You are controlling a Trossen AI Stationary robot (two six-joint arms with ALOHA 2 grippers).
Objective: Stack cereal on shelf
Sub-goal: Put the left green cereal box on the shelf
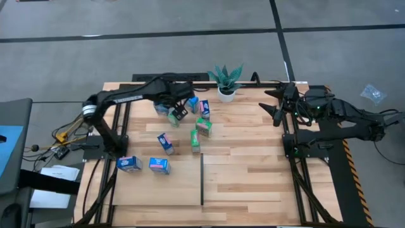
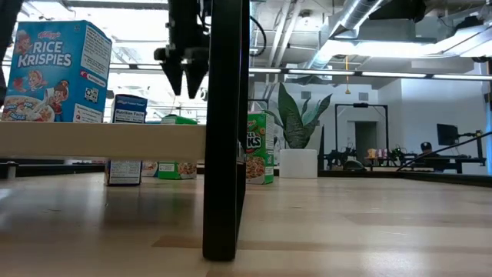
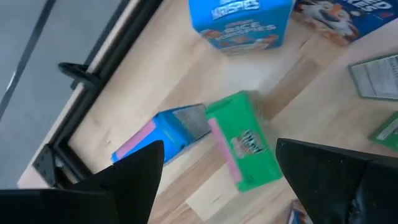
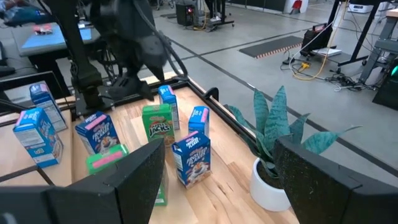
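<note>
Left end effector open, empty, hovering above upright green cereal box and blue one.

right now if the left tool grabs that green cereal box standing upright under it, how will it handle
The green cereal box is thin cardboard with flat faces, so it probably feels stiff but could dent under a hard squeeze. It looks small, likely light for its size. Standing upright beside a blue box, it could tip if bumped, and may nudge that neighbour. The left tool hangs open above it.
</note>
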